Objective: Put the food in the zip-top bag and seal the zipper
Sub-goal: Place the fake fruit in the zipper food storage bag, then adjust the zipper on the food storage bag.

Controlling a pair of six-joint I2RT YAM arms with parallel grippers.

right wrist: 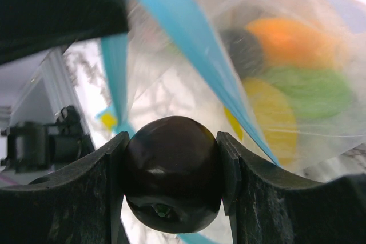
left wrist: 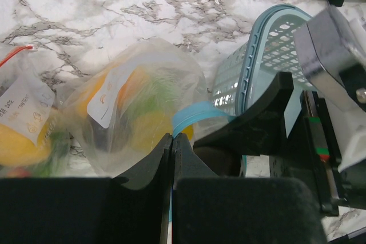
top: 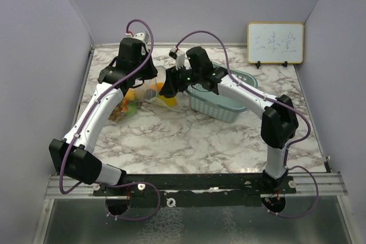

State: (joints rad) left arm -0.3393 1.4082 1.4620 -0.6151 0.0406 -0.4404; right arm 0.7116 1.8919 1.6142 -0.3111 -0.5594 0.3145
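My left gripper is shut on the blue zipper rim of the clear zip-top bag, holding its mouth up; from above this gripper is at the bag. My right gripper is shut on a dark purple plum, right at the bag's mouth beside the blue zipper strip. Inside the bag I see an orange mango, a green apple and a yellow piece. From above, the right gripper is against the bag.
A second clear bag with colourful items lies to the left, also in the left wrist view. The pale teal mesh basket stands to the right of the bag. A whiteboard leans at the back right.
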